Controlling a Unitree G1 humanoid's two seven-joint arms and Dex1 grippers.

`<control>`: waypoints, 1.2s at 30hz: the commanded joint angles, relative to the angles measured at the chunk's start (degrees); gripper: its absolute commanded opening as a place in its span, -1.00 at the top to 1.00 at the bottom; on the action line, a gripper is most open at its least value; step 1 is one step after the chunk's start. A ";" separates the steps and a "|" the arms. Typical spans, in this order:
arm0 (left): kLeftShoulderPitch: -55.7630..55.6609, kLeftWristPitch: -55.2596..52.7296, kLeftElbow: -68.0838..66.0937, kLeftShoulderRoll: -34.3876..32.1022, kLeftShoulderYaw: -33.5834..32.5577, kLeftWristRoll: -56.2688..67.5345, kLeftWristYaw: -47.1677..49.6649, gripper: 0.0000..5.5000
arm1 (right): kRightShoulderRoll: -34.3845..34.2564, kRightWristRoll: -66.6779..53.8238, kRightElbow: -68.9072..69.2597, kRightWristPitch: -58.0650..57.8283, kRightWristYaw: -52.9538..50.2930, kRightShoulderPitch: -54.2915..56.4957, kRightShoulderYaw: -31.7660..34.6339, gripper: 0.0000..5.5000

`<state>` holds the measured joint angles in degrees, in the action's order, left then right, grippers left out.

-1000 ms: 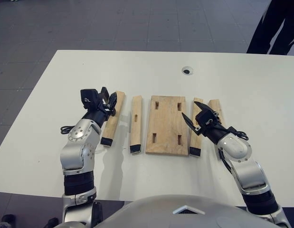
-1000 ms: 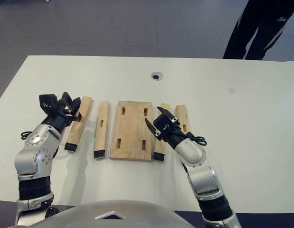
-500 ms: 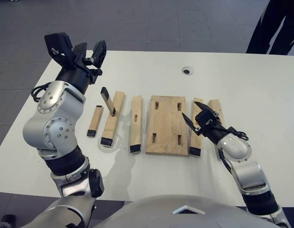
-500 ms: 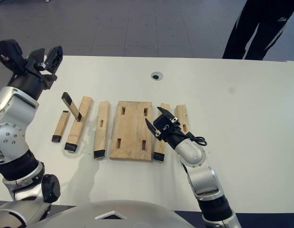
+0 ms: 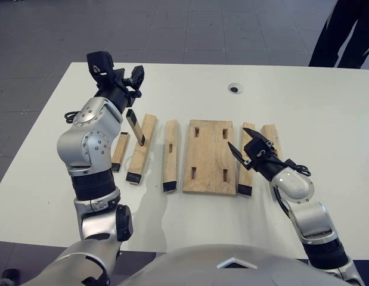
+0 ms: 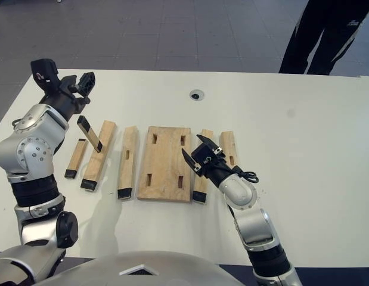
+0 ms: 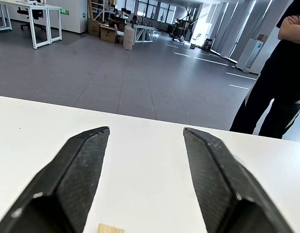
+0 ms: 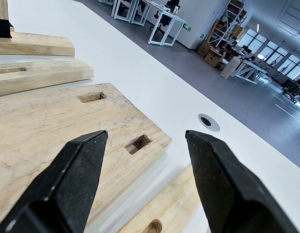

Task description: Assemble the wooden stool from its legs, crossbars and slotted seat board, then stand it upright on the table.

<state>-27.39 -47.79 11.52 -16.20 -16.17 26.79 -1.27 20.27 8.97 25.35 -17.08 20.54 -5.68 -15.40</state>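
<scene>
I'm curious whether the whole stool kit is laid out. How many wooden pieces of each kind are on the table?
Legs: 4
Crossbars: 2
Seat board: 1
Total: 7

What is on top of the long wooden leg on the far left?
A short crossbar stands upright on the leg. The wood right beneath it is covered, so any slot there is hidden.
</scene>
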 commanded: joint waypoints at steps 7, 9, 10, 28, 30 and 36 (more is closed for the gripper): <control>-5.72 -2.06 4.34 -2.01 -2.25 1.69 0.88 -0.03 | -0.18 0.59 0.36 -0.35 -0.31 0.03 -0.07 -0.08; 1.62 -0.68 2.03 -1.37 -0.03 -0.41 -0.29 -0.03 | -0.09 0.56 0.43 -0.27 -0.32 -0.22 0.03 -0.08; 5.02 0.29 0.43 -1.06 1.02 -1.29 -1.20 -0.03 | -0.11 0.58 0.50 -0.27 -0.36 -0.35 -0.02 -0.08; 0.74 13.30 4.28 -9.19 -10.04 0.26 -6.08 -0.03 | -0.16 1.11 -0.15 0.18 -0.53 -0.25 -0.44 -0.08; 5.49 14.32 4.07 -10.93 -11.22 -0.08 -8.85 -0.03 | 0.02 1.04 -0.19 0.30 -0.41 -0.32 -0.22 -0.08; 27.29 22.72 9.84 -9.80 -8.48 -4.24 -16.64 -0.28 | 0.19 1.29 0.18 0.13 -0.98 -1.35 0.25 -0.08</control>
<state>-5.14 -27.50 19.60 -26.77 -24.93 23.45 -16.14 20.40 9.44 25.34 -16.65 19.75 -6.76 -15.26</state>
